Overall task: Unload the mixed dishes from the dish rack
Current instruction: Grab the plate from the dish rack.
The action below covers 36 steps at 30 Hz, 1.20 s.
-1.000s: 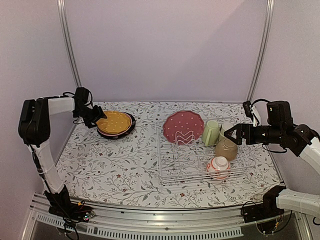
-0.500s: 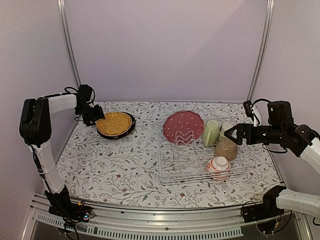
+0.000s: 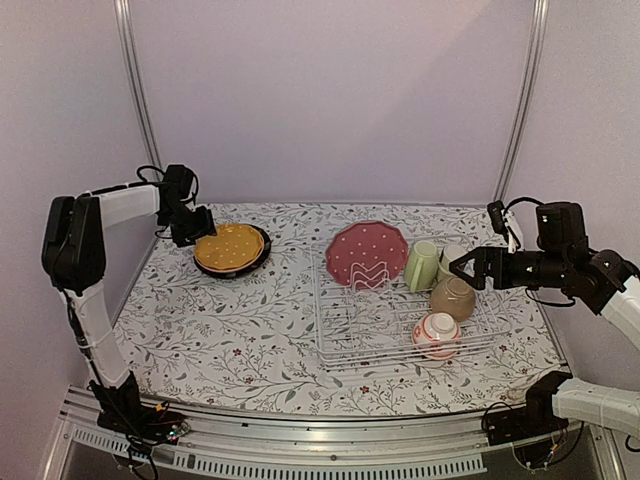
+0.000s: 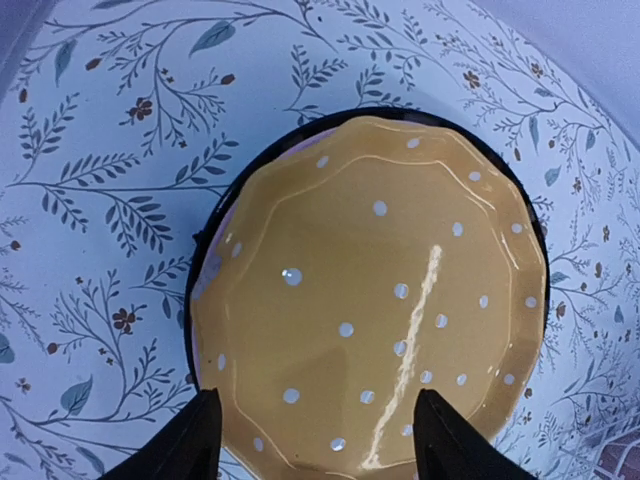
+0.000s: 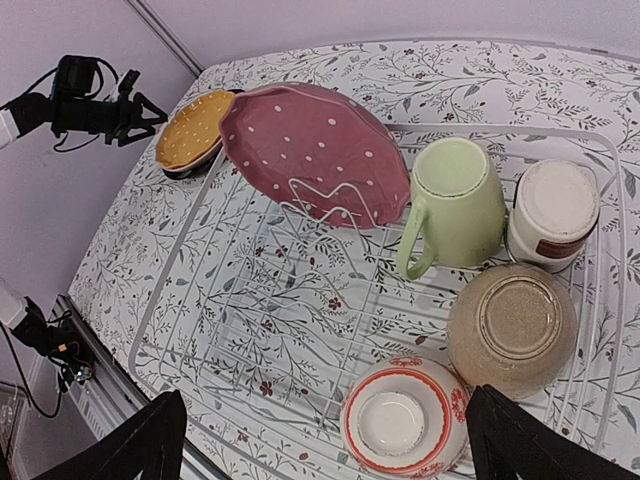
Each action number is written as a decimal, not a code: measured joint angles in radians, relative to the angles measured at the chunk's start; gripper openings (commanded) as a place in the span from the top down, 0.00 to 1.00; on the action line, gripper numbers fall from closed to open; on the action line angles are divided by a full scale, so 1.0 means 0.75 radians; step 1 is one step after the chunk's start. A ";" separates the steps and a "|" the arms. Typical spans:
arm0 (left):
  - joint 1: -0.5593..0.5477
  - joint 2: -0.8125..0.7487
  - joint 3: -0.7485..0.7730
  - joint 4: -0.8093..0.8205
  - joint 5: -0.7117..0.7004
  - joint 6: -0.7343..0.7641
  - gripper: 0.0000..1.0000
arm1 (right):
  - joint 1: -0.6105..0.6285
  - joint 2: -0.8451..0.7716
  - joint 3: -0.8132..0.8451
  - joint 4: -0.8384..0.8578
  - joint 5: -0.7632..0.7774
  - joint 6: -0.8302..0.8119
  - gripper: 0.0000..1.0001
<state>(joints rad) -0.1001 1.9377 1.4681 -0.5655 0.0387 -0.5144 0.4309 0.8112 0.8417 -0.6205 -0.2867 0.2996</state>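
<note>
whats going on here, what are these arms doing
Two robot arms are unloading a white wire dish rack. The left gripper hovers open above an orange dotted plate, which lies on a dark plate on the floral tablecloth, outside the rack. The right gripper, open and empty, hangs over the rack's right side. In the rack are a maroon dotted plate, a pale green cup, a small white cup, a tan bowl and a red-patterned bowl.
</note>
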 measured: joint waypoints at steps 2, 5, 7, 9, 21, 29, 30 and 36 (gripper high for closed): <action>-0.047 -0.010 0.027 -0.012 -0.022 0.050 0.18 | 0.000 0.001 0.000 0.000 -0.001 -0.001 0.01; -0.162 -0.060 0.097 -0.032 -0.065 0.164 0.12 | 0.000 0.006 0.000 0.001 -0.001 -0.001 0.01; -0.223 -0.103 0.141 -0.031 -0.043 0.241 0.12 | 0.000 0.012 0.000 0.001 -0.002 -0.001 0.01; -0.284 -0.141 0.213 -0.024 0.027 0.326 0.12 | 0.000 0.014 0.000 0.001 -0.003 -0.001 0.01; -0.574 0.017 0.573 -0.084 0.413 0.833 0.11 | 0.000 0.012 0.000 0.001 -0.011 -0.001 0.01; -0.745 0.277 0.898 -0.257 0.527 1.086 0.17 | 0.000 -0.008 -0.003 0.001 -0.010 0.001 0.01; -0.759 0.310 0.944 -0.285 0.525 1.105 0.17 | 0.000 -0.011 -0.005 0.001 -0.010 0.001 0.01; -0.819 0.431 1.049 -0.377 0.467 1.189 0.19 | 0.000 -0.043 -0.027 -0.002 -0.009 0.009 0.01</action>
<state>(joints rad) -0.7147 2.2608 2.2551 -0.8482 0.3889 0.3771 0.4309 0.7792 0.8211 -0.6216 -0.2935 0.3061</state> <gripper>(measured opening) 0.819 0.987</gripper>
